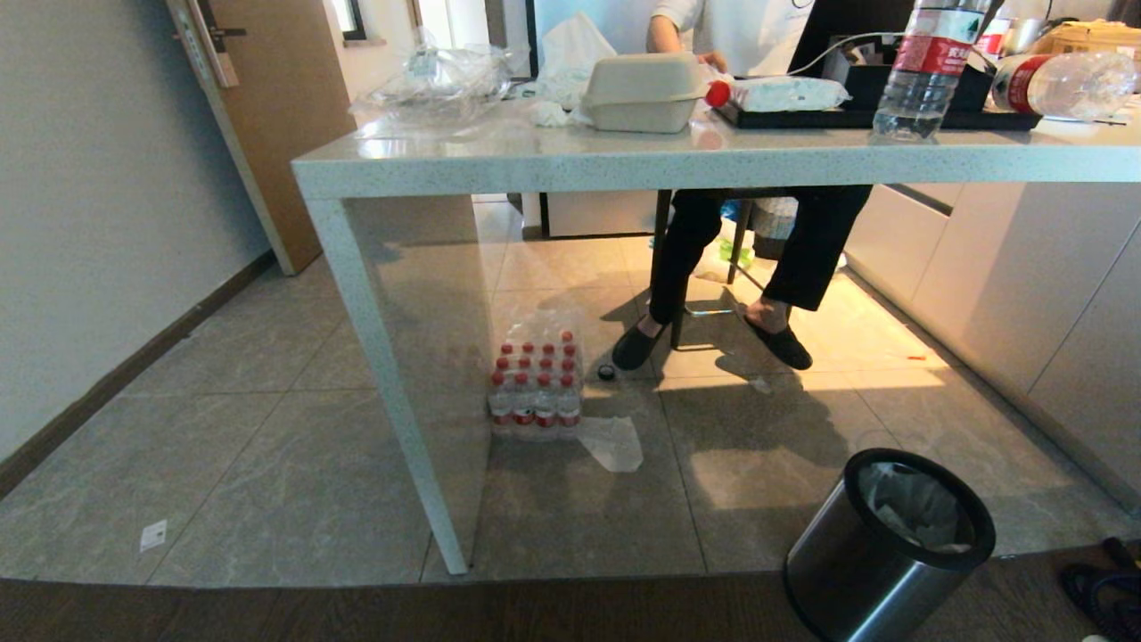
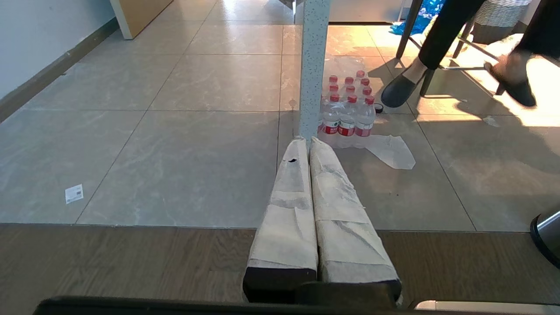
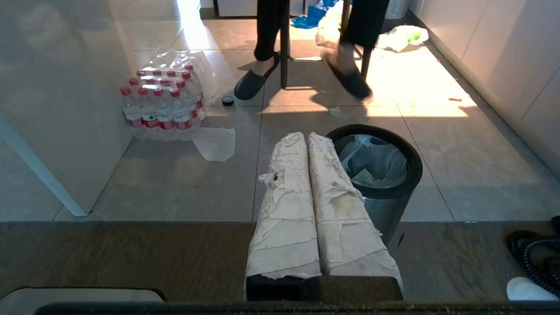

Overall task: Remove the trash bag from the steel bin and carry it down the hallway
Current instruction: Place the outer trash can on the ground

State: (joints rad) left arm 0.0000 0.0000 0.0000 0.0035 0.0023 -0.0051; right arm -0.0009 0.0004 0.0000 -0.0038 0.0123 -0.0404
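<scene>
The steel bin (image 1: 878, 553) stands on the floor at the near right, a brushed-steel cylinder with a black rim. The trash bag (image 1: 918, 508), thin crinkled white film, lines its inside. In the right wrist view the steel bin (image 3: 387, 205) sits just past the tape-wrapped fingers, with the trash bag (image 3: 374, 162) visible in its mouth. My right gripper (image 3: 307, 136) is shut and empty, a little short of the bin's rim. My left gripper (image 2: 306, 141) is also shut and empty, pointing at the table leg (image 2: 313, 70). Neither arm shows in the head view.
A white stone table (image 1: 570, 160) stands ahead, a seated person's legs (image 1: 686, 267) behind it. A wrapped pack of red-capped bottles (image 1: 535, 383) and a loose plastic scrap (image 1: 615, 441) lie under the table. A black cable (image 3: 533, 253) lies near the bin. Wall and brown door stand at left.
</scene>
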